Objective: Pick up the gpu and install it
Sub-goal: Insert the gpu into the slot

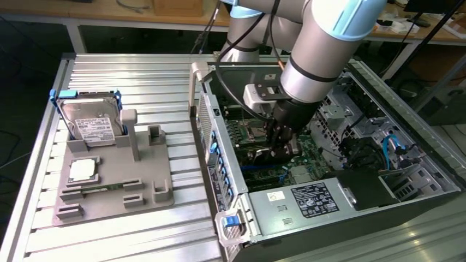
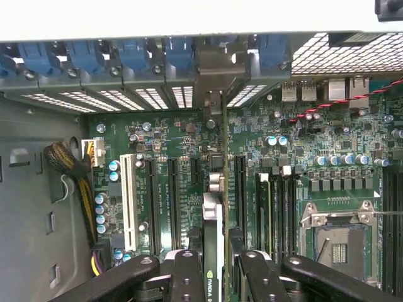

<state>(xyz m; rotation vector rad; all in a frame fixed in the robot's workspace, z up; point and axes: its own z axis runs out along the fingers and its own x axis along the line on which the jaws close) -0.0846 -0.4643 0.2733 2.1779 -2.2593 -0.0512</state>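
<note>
The gpu stands on edge over the green motherboard, among the long black expansion slots. Its silvery end bracket reaches the rear slot openings of the computer case. My gripper is shut on the card, with one black finger on each side of it. In the exterior view the gripper is lowered deep into the open case, with the dark gpu under it near the board. Whether the card sits fully in a slot I cannot tell.
On the exterior view's left, a grey fixture holds a silver hard drive, a square chip and a memory stick. Inside the case are blue slot latches, a white slot, a cable bundle, a processor socket and a power supply.
</note>
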